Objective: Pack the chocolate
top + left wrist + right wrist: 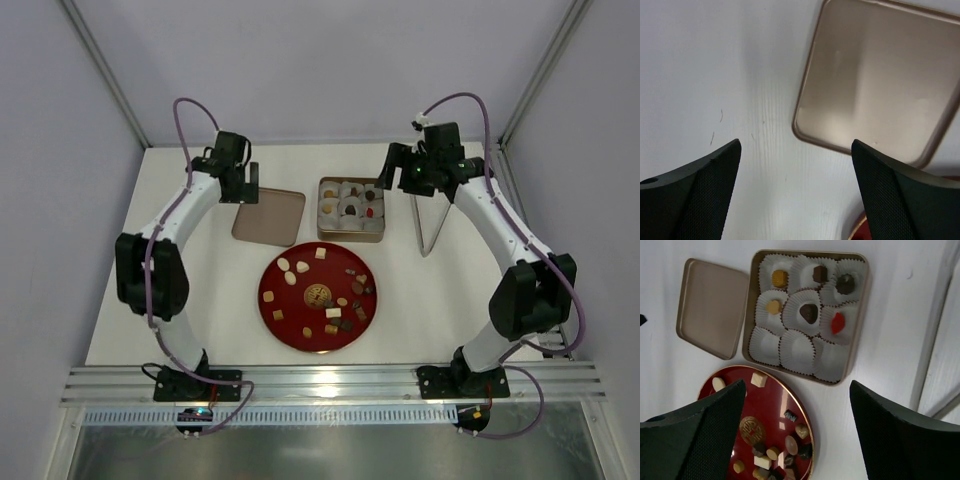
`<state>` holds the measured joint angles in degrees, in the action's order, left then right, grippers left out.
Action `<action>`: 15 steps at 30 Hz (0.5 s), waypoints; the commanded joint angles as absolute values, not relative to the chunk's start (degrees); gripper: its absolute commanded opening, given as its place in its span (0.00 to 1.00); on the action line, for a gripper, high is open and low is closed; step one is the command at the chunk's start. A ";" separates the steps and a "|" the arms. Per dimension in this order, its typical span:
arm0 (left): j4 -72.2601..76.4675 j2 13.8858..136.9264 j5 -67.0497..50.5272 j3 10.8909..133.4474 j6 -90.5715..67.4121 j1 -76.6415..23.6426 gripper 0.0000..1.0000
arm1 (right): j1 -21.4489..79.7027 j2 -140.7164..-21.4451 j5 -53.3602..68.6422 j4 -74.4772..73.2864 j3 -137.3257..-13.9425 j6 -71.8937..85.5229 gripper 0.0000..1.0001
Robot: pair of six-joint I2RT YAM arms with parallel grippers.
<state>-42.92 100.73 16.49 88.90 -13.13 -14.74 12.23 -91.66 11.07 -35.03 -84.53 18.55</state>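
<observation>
While hanging high over the table [225, 300], holds nothing in either gripper. Stands wide open on the left: see the left gripper [795, 145] above bare white top, just beside the flat lid [880, 80], with only air between the fingers [700, 195]. Stands wide open on the right too: see the right gripper [797, 385] looking down on the tin [858, 320] and the red plate [770, 400], with nothing in its grip.

Look for the chocolate [284, 265] in two places. Find most of it lying loose on the red plate, on the side of the tin nearest the arms. Find six pieces sitting in the tin, one in each white paper cup [795, 345], filling the far row and the middle row. Count three cups in the row next to the plate with nothing in them.

Looks like the middle of the job, between one pick and the next. Seems to call for the left gripper, being right beside the flat lid. Go down to the flat lid. Close softly on it. Lift, carry to the tin, then let go gently.
</observation>
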 commanded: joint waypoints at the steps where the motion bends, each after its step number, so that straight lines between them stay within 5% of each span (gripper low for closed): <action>1: -43.77 108.60 12.40 93.24 -9.06 -11.17 0.88 | 14.66 -96.22 15.56 -33.40 -89.73 21.00 0.84; 15: -38.50 122.78 -3.95 95.89 -12.56 -3.96 0.67 | 25.13 -103.80 15.29 -30.85 -95.71 21.53 0.78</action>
<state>-41.04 122.48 2.24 93.56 -10.85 -6.70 24.12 -104.07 14.76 -33.91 -92.49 20.97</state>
